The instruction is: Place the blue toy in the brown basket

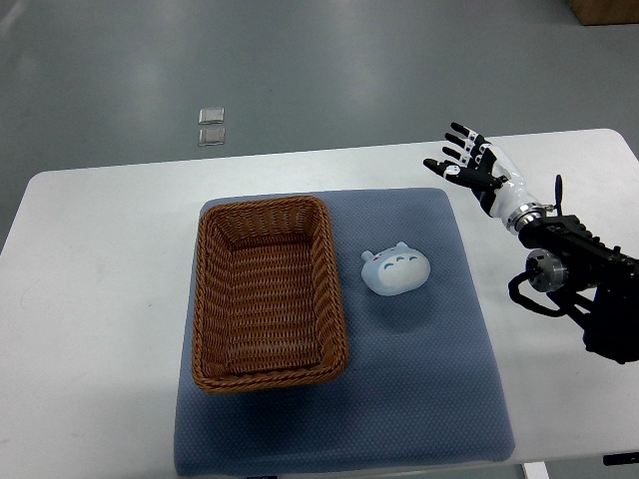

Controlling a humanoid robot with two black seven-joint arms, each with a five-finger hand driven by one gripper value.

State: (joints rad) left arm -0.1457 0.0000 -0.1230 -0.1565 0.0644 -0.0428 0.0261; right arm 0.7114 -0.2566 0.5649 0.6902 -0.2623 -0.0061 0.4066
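**Sam:** Where is the toy?

**Me:** The toy (395, 270) lies on the blue mat (449, 399), just beside the basket (335, 299) on its 3 o'clock side. They do not touch. The basket has nothing in it that I can see.

**Sam:** And the hand?

**Me:** My right hand (474, 165) is up at 1 o'clock from the toy, well apart from it, over the white table (100, 299) near the mat's far corner. Its fingers (461, 130) are spread wide and it holds nothing. I cannot see the left arm at all.

**Sam:** So what do you do first?

**Me:** I think the step is to reach for the toy. I would bring the hand toward 7 o'clock until it is right over the toy, keeping the fingers wide.

**Sam:** How do you grab it well?

**Me:** The toy looks soft and round, so I would come down from the top and close around its fat middle, not its little ears. I would squeeze gently, so it does not pop out.

**Sam:** Then?

**Me:** Lift it higher than the basket rim, go toward 9 o'clock, and let go over the middle. If I go too low, I may bump the rim and push the basket
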